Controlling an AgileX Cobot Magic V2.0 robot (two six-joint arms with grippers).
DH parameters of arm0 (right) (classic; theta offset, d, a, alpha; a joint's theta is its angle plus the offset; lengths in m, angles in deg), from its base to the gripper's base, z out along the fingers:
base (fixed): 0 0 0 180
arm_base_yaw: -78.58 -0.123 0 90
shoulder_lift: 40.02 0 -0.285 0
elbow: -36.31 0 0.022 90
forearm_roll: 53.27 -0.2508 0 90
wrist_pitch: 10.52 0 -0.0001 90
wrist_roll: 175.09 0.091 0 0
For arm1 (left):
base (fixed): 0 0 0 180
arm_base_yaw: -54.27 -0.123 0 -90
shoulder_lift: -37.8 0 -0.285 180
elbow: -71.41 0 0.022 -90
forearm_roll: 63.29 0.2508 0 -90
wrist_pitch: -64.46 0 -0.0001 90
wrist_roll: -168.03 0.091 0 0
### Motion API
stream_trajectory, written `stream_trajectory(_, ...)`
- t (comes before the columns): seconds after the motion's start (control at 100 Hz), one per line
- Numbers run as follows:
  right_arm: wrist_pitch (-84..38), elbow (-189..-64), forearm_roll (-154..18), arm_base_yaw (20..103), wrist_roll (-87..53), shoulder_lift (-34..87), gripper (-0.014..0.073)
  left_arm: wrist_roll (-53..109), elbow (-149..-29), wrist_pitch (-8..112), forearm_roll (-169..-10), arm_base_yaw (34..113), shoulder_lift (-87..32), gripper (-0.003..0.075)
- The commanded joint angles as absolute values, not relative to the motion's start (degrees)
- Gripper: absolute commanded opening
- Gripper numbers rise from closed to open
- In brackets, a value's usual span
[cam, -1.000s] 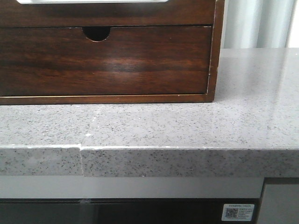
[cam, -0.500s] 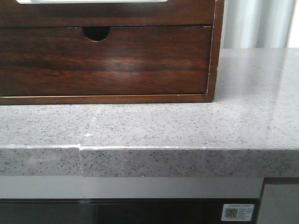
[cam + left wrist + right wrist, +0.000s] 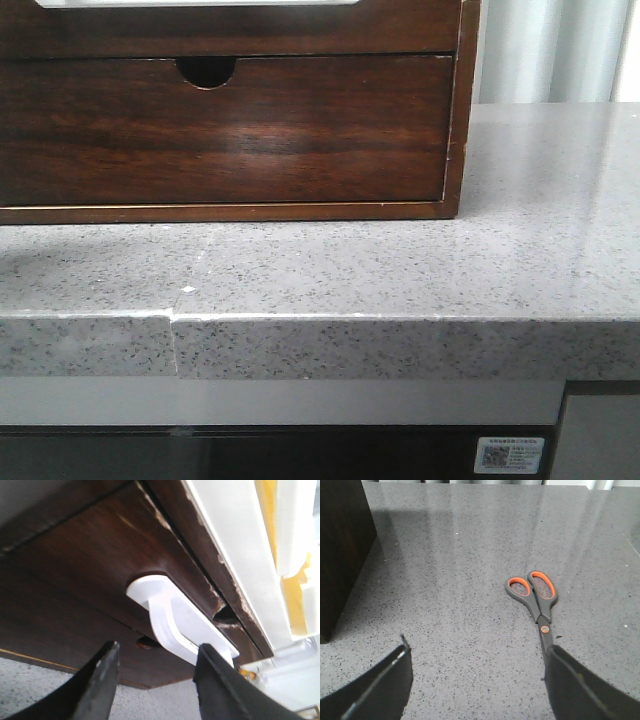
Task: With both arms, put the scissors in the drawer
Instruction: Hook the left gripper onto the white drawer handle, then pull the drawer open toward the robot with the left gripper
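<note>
The drawer (image 3: pixel 250 30) is the wide glossy dark-brown front at the top of the front view, shut; only a strip of its white scoop shows. In the left wrist view the drawer (image 3: pixel 110 545) and its white scoop (image 3: pixel 175 620) are close ahead. My left gripper (image 3: pixel 157 650) is open and empty just in front of the scoop, not touching it. The scissors (image 3: pixel 536 599), grey with orange-lined handles, lie flat on the grey counter. My right gripper (image 3: pixel 476 647) is open above the counter, and its right finger (image 3: pixel 580 690) covers the blade tips.
Below the wide drawer is a shut dark wood drawer (image 3: pixel 230 130) with a small half-round notch (image 3: pixel 206 70). The wooden cabinet stands on a speckled grey stone counter (image 3: pixel 400 270). The cabinet's corner (image 3: pixel 340 555) shows in the right wrist view, well away from the scissors.
A faint shadow has come onto the counter at the left of the front view. Nothing else has visibly moved.
</note>
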State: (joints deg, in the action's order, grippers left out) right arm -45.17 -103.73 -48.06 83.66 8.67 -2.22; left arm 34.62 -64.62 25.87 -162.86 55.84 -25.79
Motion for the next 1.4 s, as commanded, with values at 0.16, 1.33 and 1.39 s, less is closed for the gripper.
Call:
stream_trajectory(0.16, -40.5, -105.7, -47.7, 84.0, 8.6, -1.6, 0.0495, 39.4, -69.2, 16.6, -170.3, 56.2, -32.6, 0.0314)
stream_trajectory(1.33, -40.5, -105.7, -47.7, 84.0, 8.6, -1.6, 0.0495, 39.6, -76.4, 8.2, -168.7, 59.0, -43.1, 0.002)
stream_trajectory(1.39, -40.5, -105.7, -47.7, 84.0, 8.6, -1.6, 0.0495, 39.6, -76.4, 6.4, -167.6, 58.9, -43.1, -0.0005)
